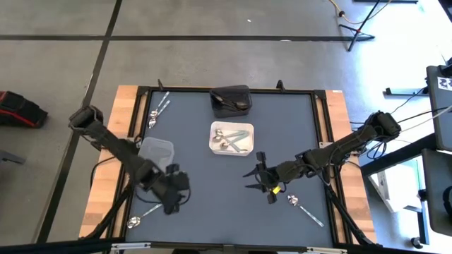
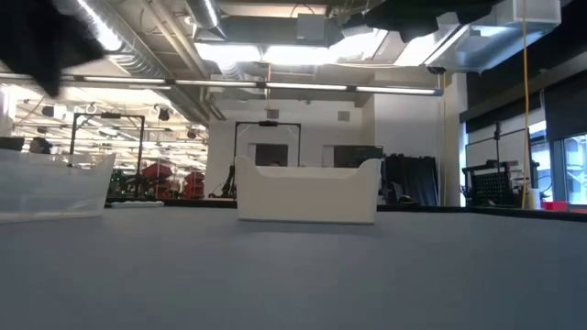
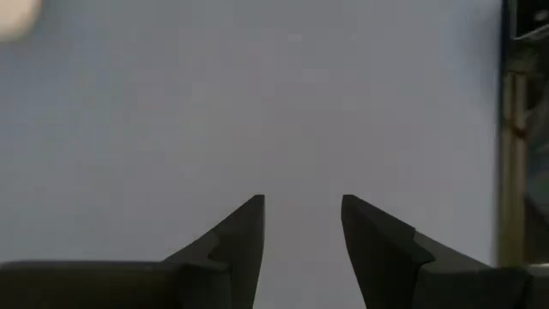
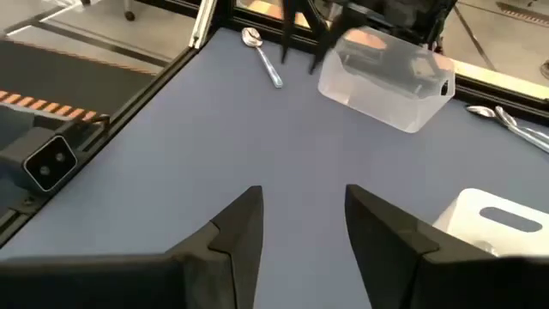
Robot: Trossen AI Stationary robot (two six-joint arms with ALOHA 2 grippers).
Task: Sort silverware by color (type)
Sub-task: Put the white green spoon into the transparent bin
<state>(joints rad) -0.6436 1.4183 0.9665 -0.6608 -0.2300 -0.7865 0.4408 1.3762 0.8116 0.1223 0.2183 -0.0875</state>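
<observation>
spoon lying diagonal — bowl toward right gripper, apart

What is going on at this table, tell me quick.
A two-armed robot is sorting small metal spoons into trays. Right now neither hand holds anything: the left hand is open above the blue mat near a loose silver spoon at the front-left, and the right hand is open mid-table, with another silver spoon lying in front of it. The white rectangular tray already holds several spoons, the black tray some too, and two more spoons wait at the far-left corner.
</observation>
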